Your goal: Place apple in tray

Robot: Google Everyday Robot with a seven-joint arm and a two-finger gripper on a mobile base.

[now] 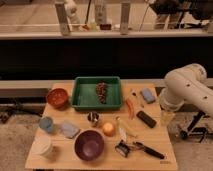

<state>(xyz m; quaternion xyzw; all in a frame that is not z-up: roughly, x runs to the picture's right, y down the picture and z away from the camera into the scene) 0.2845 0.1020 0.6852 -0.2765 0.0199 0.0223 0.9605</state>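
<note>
Camera view: the small round orange-yellow apple [108, 129] sits on the wooden table [159, 134], just above the round purple bowl [89, 145] and outside the large green rectangular plastic tray [79, 95]. The gripper [167, 116] hangs at the table's right edge, well apart from the apple. I cannot tell whether it is open or closed. The reach appears to be the step in hand. Next, the gripper must cross leftward and close on the apple.

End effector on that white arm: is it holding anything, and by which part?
Nothing visible. The end effector hangs at the right edge of the table; the apple lies free on it.
</note>
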